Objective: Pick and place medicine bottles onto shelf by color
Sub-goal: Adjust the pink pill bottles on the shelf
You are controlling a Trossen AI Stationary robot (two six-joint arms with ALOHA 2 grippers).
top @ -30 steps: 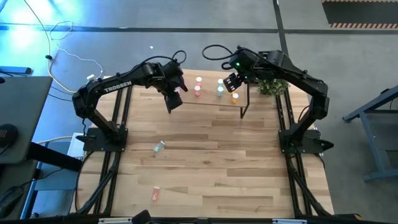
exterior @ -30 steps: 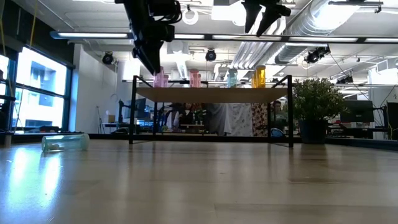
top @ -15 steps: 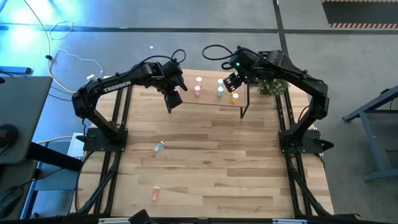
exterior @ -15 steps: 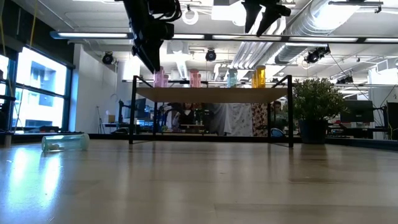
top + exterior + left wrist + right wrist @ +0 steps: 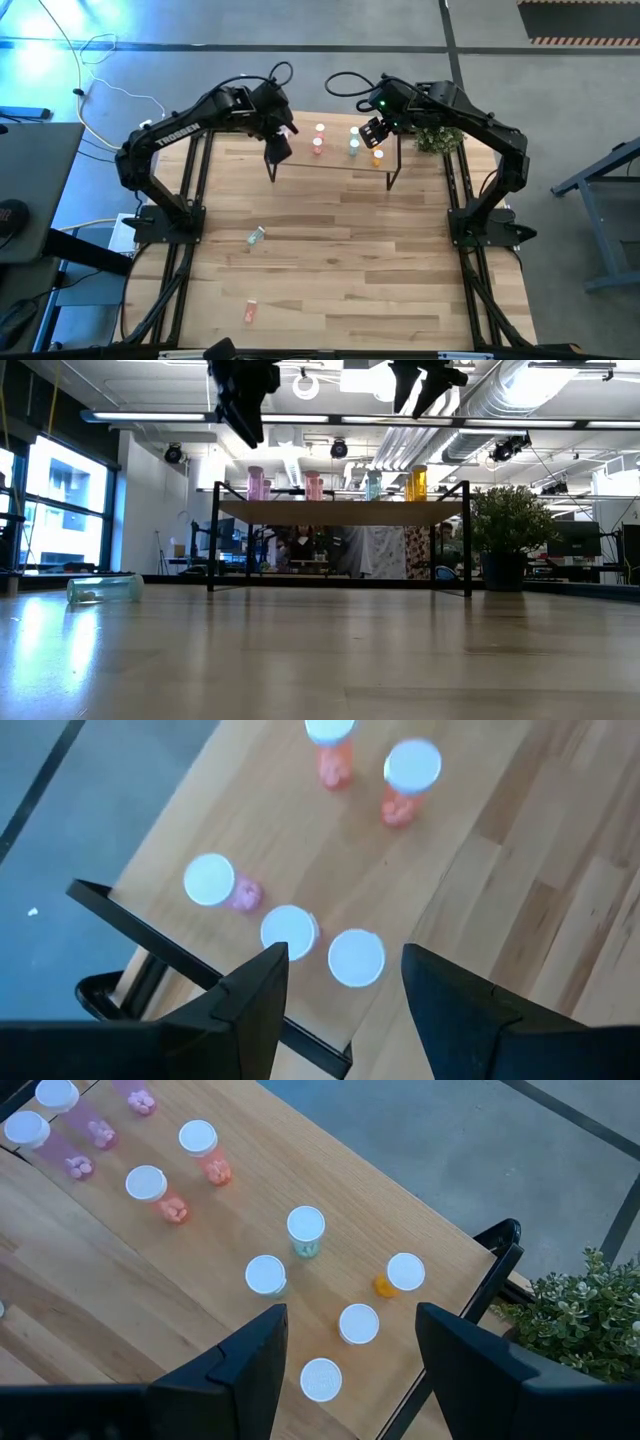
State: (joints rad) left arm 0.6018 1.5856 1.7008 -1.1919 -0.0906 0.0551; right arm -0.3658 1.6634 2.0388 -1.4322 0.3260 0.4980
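The shelf [image 5: 340, 511] stands at the table's far edge and carries medicine bottles upright on their bases, in groups: pink [image 5: 256, 483], salmon [image 5: 314, 485], green [image 5: 373, 484], orange [image 5: 418, 482]. My left gripper [image 5: 278, 148] hangs open above the shelf's left end, over three pink bottles [image 5: 289, 930], with nothing between its fingers. My right gripper [image 5: 372, 130] hangs open above the right end, over the orange bottles [image 5: 358, 1323]. A green bottle [image 5: 256, 235] and a salmon one [image 5: 250, 312] lie on their sides on the tabletop.
A potted plant [image 5: 438, 138] stands at the far right corner, beside the shelf's right legs. The shelf's black legs [image 5: 390, 178] reach down to the table. Bare wood lies between the shelf and the two fallen bottles. The arm frames run along both side edges.
My left gripper has risen from beside the pink bottles on the shelf to well above them, drifting slightly toward the far edge. The pink bottles stay standing on the shelf.
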